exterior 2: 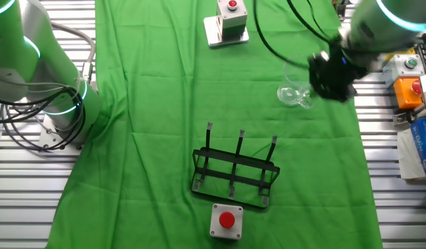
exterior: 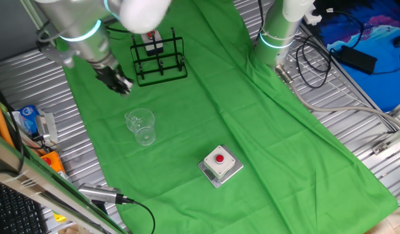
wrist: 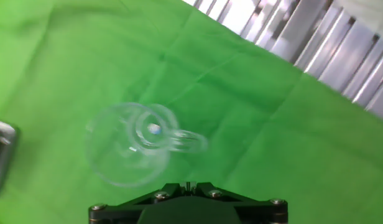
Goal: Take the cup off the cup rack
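The clear glass cup (exterior: 140, 127) stands on the green cloth, apart from the black wire cup rack (exterior: 160, 60), whose pegs are bare. My gripper (exterior: 117, 80) hovers between the two, a little to the rack's side of the cup, and touches neither. In the other fixed view the cup (exterior 2: 294, 95) lies just left of the gripper (exterior 2: 330, 73), with the rack (exterior 2: 235, 173) lower down. From the hand view I look down into the cup (wrist: 130, 144), its handle pointing right. The fingertips (wrist: 188, 185) meet at the bottom edge with nothing between them.
A grey box with a red button (exterior: 220, 165) sits on the cloth beyond the cup. A second red-button box (exterior 2: 227, 221) stands next to the rack. A second robot arm's base (exterior: 276, 36) stands at the cloth's edge. Ribbed metal table (wrist: 341, 56) borders the cloth.
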`<action>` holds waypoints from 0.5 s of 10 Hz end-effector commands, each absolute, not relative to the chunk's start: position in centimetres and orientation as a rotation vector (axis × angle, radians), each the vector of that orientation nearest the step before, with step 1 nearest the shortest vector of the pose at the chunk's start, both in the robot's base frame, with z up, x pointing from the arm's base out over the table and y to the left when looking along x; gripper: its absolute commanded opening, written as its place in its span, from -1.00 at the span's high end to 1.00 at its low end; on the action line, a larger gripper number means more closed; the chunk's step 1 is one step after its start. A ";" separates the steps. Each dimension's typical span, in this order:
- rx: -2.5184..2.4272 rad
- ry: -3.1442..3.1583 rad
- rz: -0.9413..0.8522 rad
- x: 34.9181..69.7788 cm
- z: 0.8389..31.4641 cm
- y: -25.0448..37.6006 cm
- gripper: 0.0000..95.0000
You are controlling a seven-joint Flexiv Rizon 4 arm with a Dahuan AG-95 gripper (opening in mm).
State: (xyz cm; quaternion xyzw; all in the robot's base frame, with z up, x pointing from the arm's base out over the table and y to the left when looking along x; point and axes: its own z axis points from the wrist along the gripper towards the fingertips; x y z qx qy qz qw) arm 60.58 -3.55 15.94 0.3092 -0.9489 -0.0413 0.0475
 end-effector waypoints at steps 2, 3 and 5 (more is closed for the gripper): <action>1.036 -2.880 -0.119 64.8 13.3 -9.1 1.00; 1.036 -2.881 -0.112 65.5 12.7 -9.6 1.00; 1.070 -2.872 -0.067 66.7 11.6 -10.1 1.00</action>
